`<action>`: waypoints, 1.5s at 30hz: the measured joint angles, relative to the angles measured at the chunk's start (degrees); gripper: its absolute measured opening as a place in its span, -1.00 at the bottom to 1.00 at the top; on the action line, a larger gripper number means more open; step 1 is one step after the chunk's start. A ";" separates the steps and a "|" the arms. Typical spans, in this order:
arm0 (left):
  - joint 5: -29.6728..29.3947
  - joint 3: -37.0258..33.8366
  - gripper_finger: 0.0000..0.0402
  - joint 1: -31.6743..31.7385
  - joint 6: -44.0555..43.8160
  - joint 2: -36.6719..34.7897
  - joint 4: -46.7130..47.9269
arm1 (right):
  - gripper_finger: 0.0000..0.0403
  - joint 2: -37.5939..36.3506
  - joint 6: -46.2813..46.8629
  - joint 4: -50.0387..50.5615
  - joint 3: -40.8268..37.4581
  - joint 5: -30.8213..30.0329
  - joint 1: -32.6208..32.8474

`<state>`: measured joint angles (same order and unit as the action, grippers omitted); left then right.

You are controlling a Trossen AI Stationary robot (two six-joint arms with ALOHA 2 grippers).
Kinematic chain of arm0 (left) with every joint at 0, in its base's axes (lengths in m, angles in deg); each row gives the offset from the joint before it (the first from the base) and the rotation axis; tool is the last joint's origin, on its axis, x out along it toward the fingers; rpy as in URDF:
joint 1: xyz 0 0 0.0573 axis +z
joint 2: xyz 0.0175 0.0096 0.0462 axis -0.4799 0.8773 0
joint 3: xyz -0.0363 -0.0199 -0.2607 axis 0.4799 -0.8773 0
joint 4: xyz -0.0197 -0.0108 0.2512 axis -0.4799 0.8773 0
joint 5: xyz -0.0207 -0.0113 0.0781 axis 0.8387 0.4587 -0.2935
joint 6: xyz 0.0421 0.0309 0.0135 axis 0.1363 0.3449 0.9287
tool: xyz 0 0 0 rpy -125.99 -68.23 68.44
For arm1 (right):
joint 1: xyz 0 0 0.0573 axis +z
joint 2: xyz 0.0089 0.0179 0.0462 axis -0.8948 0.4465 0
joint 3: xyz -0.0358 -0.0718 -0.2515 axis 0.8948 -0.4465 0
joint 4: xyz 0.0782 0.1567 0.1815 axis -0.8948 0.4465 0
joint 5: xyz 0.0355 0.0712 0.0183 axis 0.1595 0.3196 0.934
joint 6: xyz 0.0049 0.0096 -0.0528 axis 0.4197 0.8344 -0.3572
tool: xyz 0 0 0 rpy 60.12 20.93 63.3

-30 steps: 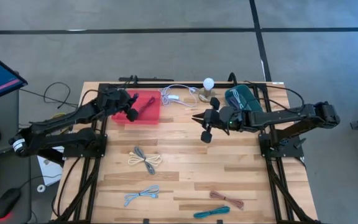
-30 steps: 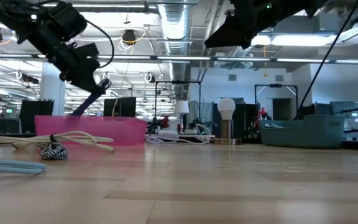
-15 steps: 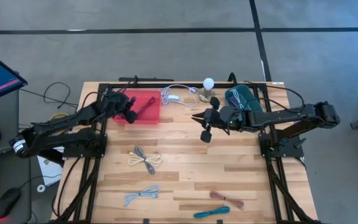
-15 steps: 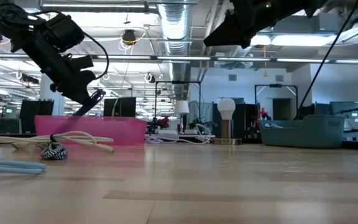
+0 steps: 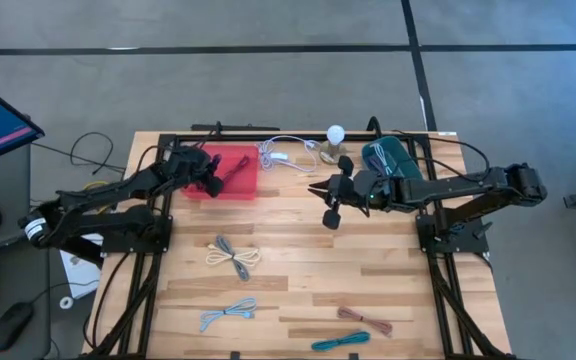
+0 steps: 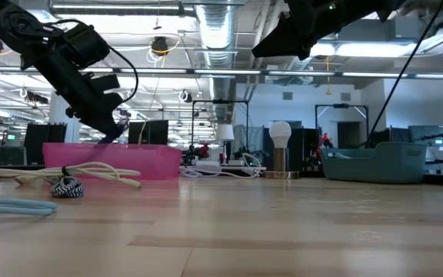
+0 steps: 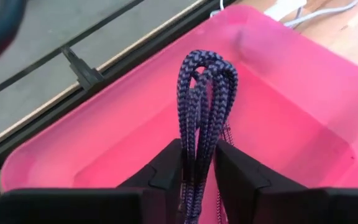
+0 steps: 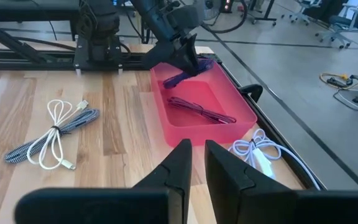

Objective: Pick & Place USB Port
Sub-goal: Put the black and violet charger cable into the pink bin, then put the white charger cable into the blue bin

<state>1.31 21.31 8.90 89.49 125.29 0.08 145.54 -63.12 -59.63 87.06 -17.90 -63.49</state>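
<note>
My left gripper (image 5: pixel 211 182) is over the pink bin (image 5: pixel 233 176) at the table's far left and is opening on a bundle of dark purple braided cable (image 7: pixel 205 93). The bundle's looped end reaches past the fingertips into the bin. Another dark cable (image 8: pixel 201 111) lies on the bin's floor. My right gripper (image 5: pixel 322 203) hangs above the table's middle, shut and empty, pointing toward the bin; it also shows in its own wrist view (image 8: pixel 196 163). My left gripper is letting go of the cable bundle between its two fingers, several strands together, partway along its length (image 7: pixel 197 157). The fingers slant down from the table's left and lie along the bundle. The looped end (image 7: pixel 209 65) sticks out beyond the fingertips above the bin's floor.
A white cable (image 5: pixel 283 152), a light bulb on a stand (image 5: pixel 335 134) and a teal bin (image 5: pixel 392 158) are along the far edge. Bundled cables lie nearer: grey and white (image 5: pixel 232 255), blue-grey (image 5: pixel 228 312), brown (image 5: pixel 366 320), teal (image 5: pixel 340 342).
My left gripper has gone down toward the pink bin with the purple cable bundle still between its fingers; the bundle's free end now sits lower, at the bin's rim in the low view.
</note>
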 joint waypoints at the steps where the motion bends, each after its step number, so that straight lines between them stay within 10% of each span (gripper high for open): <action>1: 0.00 0.00 -0.50 -0.02 0.01 0.43 0.01 | -0.82 0.00 0.00 0.01 0.00 0.00 0.00; 16: 2.34 0.02 -0.19 -0.10 3.16 2.97 -4.16 | -0.82 0.04 -0.03 0.24 0.01 0.03 0.00; 30: 36.75 0.02 -0.46 -11.00 -2.71 2.95 -12.79 | -0.82 0.04 -0.22 1.69 0.02 0.07 -0.07; 37: 33.92 2.91 -0.54 -25.95 -4.52 2.95 -15.43 | -0.82 0.04 -0.20 2.31 0.02 0.09 -0.07; 45: 11.40 6.46 -0.55 -42.95 -2.88 2.99 -9.10 | -0.82 0.04 -0.15 5.25 0.02 0.07 -0.07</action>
<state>12.71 27.77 -34.05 86.61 128.28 -9.02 145.58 -63.27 -54.39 87.08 -17.83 -63.55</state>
